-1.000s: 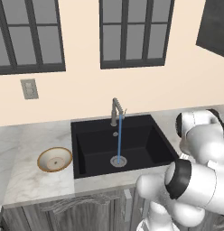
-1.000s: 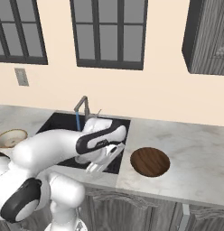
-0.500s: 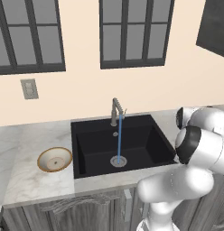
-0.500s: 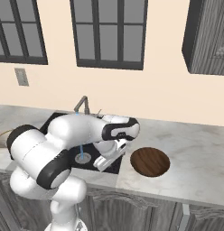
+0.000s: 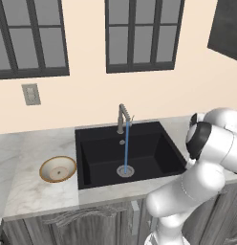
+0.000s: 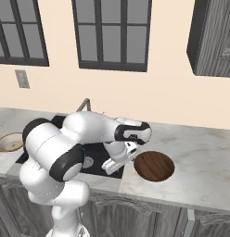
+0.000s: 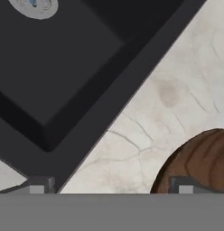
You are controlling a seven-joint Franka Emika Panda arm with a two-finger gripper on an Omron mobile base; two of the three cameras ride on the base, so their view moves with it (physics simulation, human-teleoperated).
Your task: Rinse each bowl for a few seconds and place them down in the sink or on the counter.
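Observation:
The dark brown bowl [image 6: 154, 165] sits on the counter [image 6: 205, 157] just right of the sink [image 5: 101, 148]. In the hand view its rim [image 7: 202, 162] shows at the lower right. My gripper [image 6: 114, 164] hangs open and empty over the counter strip [image 7: 177, 90] between the sink's right edge [image 7: 64, 67] and that bowl, one fingertip [image 7: 184, 185] above the bowl's rim. The tan-rimmed bowl [image 5: 58, 169] rests on the counter left of the sink. A thin stream of water [image 5: 126, 150] runs from the tap [image 5: 122, 117] onto the drain [image 5: 125, 171].
A wall with dark-framed windows [image 5: 139, 33] stands behind the sink. An outlet plate [image 5: 30, 94] is on the wall at left. A grey upper cabinet [image 6: 214, 37] hangs at the right. Bare counter stretches right of the brown bowl.
My arm has swung right, carrying the open gripper from over the sink to its right edge beside the dark brown bowl. Both bowls stay where they were.

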